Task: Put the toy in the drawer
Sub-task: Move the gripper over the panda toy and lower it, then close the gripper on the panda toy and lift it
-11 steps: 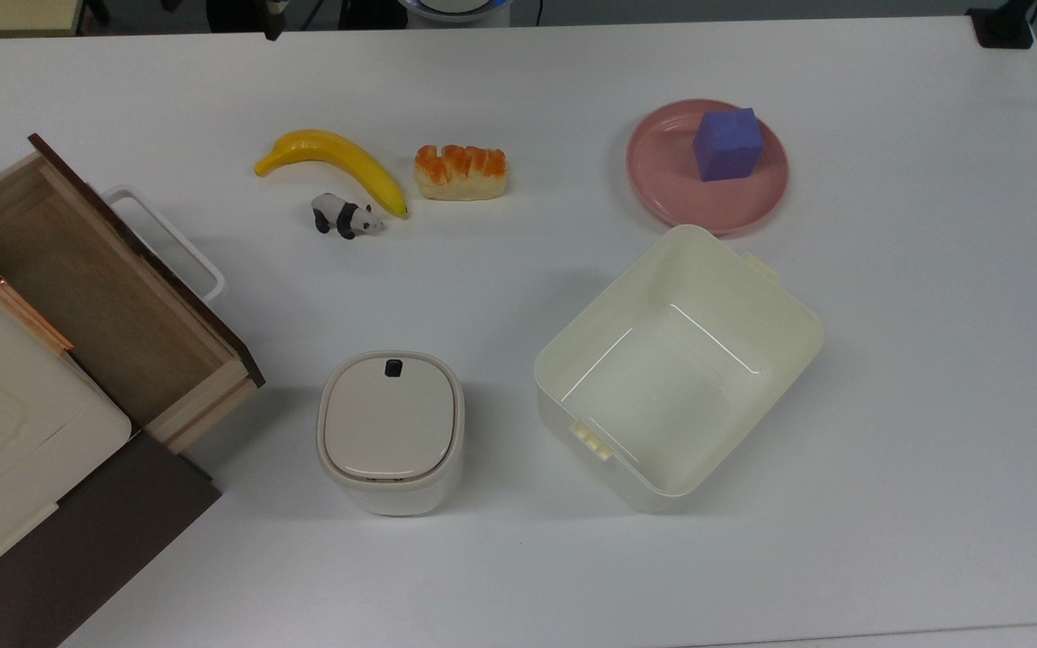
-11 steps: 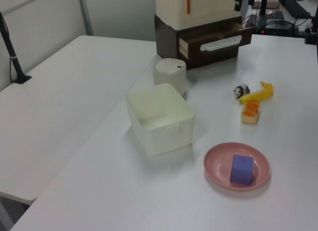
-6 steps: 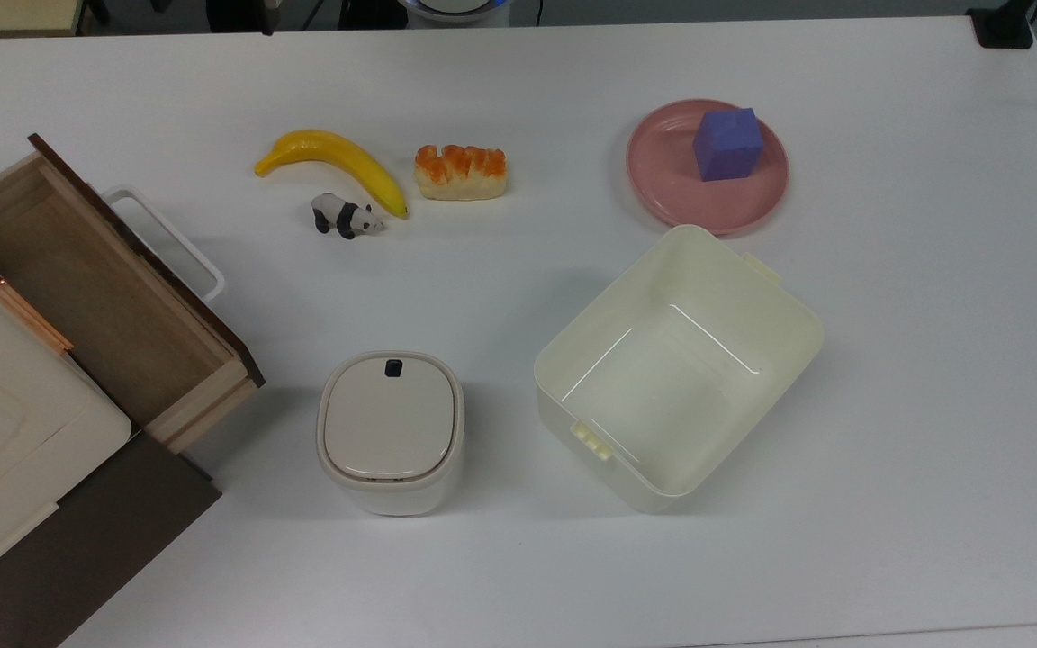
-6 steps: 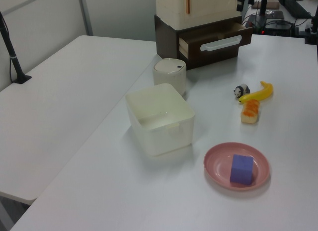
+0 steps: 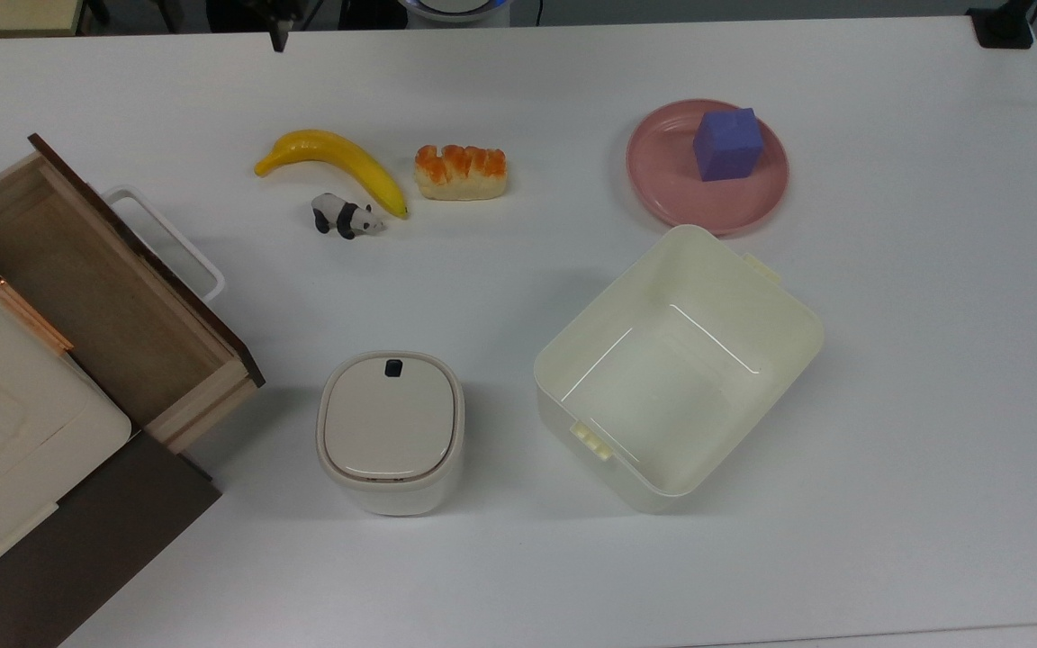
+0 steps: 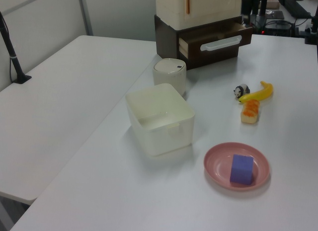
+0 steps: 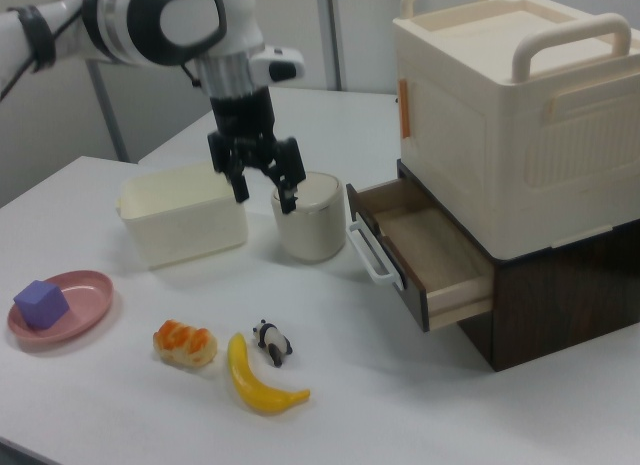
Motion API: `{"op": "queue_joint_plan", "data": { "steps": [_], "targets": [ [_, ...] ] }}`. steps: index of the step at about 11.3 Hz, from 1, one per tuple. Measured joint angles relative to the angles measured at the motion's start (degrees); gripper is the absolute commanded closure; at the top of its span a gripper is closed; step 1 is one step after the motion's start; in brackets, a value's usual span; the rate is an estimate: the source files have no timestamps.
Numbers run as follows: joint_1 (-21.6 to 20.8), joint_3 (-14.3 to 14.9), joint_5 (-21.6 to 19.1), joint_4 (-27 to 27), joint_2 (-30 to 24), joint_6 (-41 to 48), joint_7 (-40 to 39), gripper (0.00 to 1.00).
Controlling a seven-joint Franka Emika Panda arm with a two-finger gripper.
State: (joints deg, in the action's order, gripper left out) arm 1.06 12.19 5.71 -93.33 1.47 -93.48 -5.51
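The toy, a tiny black-and-white panda (image 5: 346, 217), lies on the white table just below the banana (image 5: 338, 162); in the right view the toy (image 7: 271, 342) is near the front. The drawer (image 5: 95, 288) stands pulled open at the top view's left, with its wooden inside bare and its white loop handle (image 5: 167, 241) facing the toy. My gripper (image 7: 262, 193) hangs open in the air, well above the table and roughly over the toy in the right view, with nothing between its fingers.
Fake bread (image 5: 461, 171) lies right of the banana. A purple cube (image 5: 727, 144) sits on a pink plate (image 5: 658, 180). A cream bin (image 5: 563, 355) and a white lidded container (image 5: 390, 432) stand nearer the front. A large cream box (image 7: 500, 105) tops the drawer cabinet.
The dark tip of my gripper at the top view's upper edge has shifted slightly further into the picture. The toy and the drawer have not moved.
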Motion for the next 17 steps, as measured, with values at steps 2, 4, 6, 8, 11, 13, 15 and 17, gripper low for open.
{"op": "queue_joint_plan", "data": {
  "steps": [2,4,6,8,11,13,15,17],
  "targets": [
    [-0.2,-1.1,2.5,-5.0,0.8,-4.0,-1.2,0.03],
    [-0.5,-1.6,4.2,-10.6,1.6,-11.2,-3.5,0.03],
    [-0.9,-2.4,5.9,-13.9,3.0,-15.5,-4.3,0.03],
    [-1.3,-2.5,7.3,-14.4,5.1,-16.0,-4.5,0.04],
    [-1.4,-4.7,9.2,-15.4,8.1,-16.9,-4.8,0.05],
    [-1.4,-5.8,10.3,-16.6,10.4,-19.2,-4.4,0.05],
    [-1.4,-7.0,11.7,-17.3,12.2,-19.9,-3.5,0.05],
    [-1.4,-8.0,13.3,-17.4,13.3,-19.9,-1.6,0.07]
  ]
}}
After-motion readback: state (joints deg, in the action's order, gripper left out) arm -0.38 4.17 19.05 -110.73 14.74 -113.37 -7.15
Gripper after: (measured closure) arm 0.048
